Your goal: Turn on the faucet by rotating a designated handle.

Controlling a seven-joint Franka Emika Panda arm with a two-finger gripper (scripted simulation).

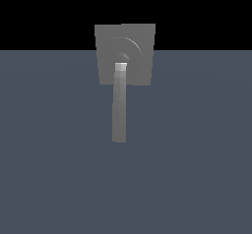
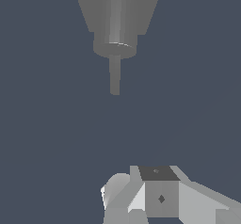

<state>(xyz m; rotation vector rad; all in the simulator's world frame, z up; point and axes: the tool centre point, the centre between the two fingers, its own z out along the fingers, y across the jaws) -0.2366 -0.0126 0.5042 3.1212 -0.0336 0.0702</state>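
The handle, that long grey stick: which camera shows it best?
The exterior view. There the handle shows its whole length, running down from the ring on the faucet, brighter at the ring end. The wrist view sees it nearly end-on, so it looks short below the round part.

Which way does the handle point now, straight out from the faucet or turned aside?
Straight out. In the exterior view the handle runs straight down from the ring at the middle of the faucet, not swung sideways.
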